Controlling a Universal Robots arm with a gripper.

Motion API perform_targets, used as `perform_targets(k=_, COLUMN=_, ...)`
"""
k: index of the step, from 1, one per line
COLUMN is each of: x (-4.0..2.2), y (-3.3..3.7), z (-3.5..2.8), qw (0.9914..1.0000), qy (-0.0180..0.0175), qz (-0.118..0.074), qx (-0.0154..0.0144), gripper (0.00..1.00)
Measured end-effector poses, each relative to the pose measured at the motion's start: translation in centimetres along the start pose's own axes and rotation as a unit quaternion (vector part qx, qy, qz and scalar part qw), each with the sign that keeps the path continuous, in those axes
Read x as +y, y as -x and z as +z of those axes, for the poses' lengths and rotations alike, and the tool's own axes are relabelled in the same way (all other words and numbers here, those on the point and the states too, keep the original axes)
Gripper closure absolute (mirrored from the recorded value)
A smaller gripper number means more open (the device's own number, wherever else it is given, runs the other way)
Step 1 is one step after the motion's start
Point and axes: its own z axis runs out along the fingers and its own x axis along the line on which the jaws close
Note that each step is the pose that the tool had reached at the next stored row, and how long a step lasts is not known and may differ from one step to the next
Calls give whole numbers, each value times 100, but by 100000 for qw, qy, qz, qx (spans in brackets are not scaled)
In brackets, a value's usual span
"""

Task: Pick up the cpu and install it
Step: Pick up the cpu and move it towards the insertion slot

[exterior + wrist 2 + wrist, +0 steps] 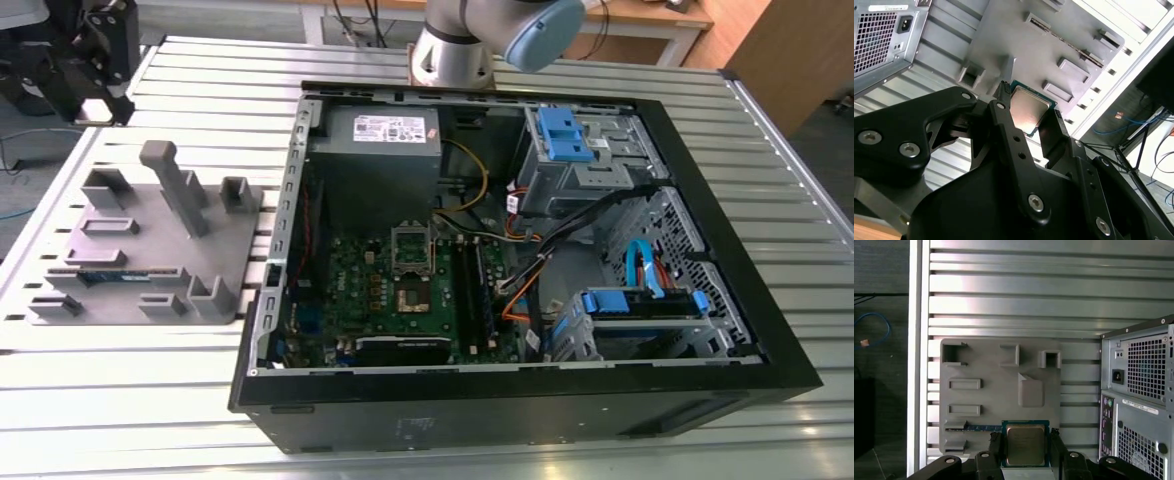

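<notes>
now your gripper [1025, 437] has its jaws clamped on the cpu [1025, 447], pinching two opposite edges. you're holding the chip above the grey holder tray [979, 365], beside the computer case [1139, 390].

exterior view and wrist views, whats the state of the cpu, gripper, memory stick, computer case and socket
cpu: gripped between the fingers, held up off the gray tray.
gripper: shut on the cpu.
memory stick: lying in its slot on the gray tray.
computer case: lying flat, side open.
socket: looks empty, no chip in it.
</notes>
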Motion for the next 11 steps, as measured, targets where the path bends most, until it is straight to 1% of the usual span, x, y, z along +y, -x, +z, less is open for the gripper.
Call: perform_targets(k=11, x=0, y=117, z=4, qw=100000, qy=1, qz=1, qx=-2, gripper=53)
